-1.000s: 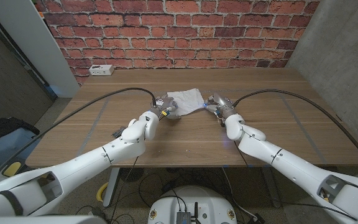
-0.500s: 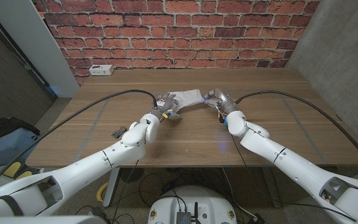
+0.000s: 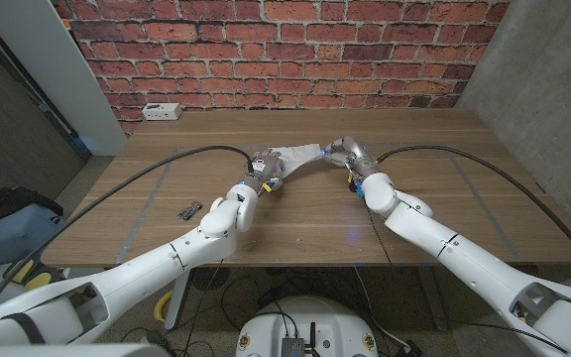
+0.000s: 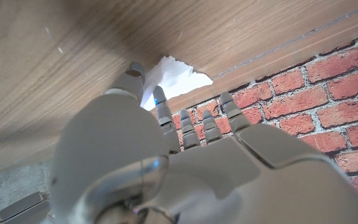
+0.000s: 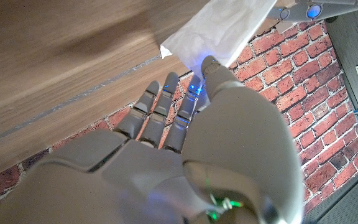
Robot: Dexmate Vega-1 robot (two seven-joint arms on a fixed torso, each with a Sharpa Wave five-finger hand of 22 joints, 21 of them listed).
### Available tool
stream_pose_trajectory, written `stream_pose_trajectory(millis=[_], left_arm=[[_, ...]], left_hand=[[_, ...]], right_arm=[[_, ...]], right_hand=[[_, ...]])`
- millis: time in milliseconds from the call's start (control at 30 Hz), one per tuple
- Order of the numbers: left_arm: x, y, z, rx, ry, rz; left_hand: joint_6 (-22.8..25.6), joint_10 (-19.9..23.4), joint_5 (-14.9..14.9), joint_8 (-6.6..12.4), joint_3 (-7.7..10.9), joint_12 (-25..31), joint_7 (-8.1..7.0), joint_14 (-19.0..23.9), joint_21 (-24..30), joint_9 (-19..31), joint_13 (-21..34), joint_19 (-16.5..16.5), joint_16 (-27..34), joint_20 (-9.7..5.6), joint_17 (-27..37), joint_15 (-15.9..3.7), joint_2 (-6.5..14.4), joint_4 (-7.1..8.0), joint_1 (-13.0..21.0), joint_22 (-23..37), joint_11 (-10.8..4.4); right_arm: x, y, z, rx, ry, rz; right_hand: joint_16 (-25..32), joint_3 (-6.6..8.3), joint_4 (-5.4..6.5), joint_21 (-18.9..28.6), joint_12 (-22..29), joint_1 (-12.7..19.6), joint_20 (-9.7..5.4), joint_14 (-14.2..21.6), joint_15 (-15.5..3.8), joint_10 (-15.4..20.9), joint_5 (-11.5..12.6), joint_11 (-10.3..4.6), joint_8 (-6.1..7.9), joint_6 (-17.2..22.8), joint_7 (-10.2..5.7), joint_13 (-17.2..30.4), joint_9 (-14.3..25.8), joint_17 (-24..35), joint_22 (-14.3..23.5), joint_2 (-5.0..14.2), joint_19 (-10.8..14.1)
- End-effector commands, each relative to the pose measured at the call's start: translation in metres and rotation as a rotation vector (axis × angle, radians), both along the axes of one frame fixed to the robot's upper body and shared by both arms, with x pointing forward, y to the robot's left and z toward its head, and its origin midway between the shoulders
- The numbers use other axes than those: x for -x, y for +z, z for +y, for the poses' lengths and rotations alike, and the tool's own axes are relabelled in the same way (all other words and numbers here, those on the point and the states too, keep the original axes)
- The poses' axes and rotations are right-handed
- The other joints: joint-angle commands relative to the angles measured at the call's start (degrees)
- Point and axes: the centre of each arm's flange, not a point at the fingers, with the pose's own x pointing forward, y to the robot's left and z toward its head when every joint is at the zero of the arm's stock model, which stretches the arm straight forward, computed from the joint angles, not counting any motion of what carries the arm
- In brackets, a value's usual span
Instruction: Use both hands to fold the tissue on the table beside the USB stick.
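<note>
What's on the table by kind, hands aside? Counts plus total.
White tissue: 1
Black USB stick: 1
White box: 1
Total: 3

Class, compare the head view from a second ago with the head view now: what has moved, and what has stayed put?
The right hand has lifted its edge of the tissue, so it looks narrower, more bunched. Only the right hand keeps its hold. The USB stick and the white box stayed where they were.
</note>
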Motion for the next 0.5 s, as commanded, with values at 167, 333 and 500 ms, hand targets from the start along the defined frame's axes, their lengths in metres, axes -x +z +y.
stream_pose_trajectory(millis=[167,333,500], left_arm=[[0.0052,0.0007,0.0108,0.059,-0.013,-0.069],[0.0076,0.0017,0.0124,0.084,-0.029,-0.102],[0.0066,0.0034,0.0146,0.120,-0.058,-0.094]], left_hand=[[14.87,6.77,-0.50,5.58,-0.46,1.59,2.11,4.88,1.68,-0.80,-0.39,2.56,0.68,0.22,-0.16,-0.94,2.12,1.43,-0.45,0.17,-0.98],[17.42,9.94,-0.91,5.72,-0.56,2.22,3.20,6.75,2.20,-1.64,-0.58,3.23,0.82,0.63,-0.19,-2.12,3.37,1.87,-1.23,0.27,-2.51],[17.87,11.01,-1.14,5.23,-0.30,2.28,3.56,7.49,2.43,-2.20,-0.67,3.38,0.74,0.24,-0.25,-3.32,4.26,1.82,-1.22,0.33,-3.08]], right_arm=[[-0.0006,0.0063,-0.0042,-0.034,-0.015,-0.011],[-0.0008,0.0061,-0.0061,-0.038,-0.021,-0.012],[0.0011,0.0052,-0.0092,-0.039,-0.026,-0.011]], right_hand=[[0.39,0.56,0.00,-0.28,0.46,0.56,0.17,0.41,-8.52,0.11,-0.30,0.14,0.48,6.57,6.70,0.31,0.27,0.52,0.24,0.15,-0.26],[0.38,0.69,0.06,-0.36,0.50,0.53,0.36,0.37,-8.52,-0.16,-0.48,0.02,0.52,6.55,6.73,0.41,0.41,0.73,0.26,0.10,-0.42],[0.20,0.89,0.05,-0.37,0.62,0.55,0.37,0.31,-8.45,-0.20,-0.61,0.08,0.56,6.55,6.67,0.49,0.53,0.74,0.28,0.02,-0.42]])
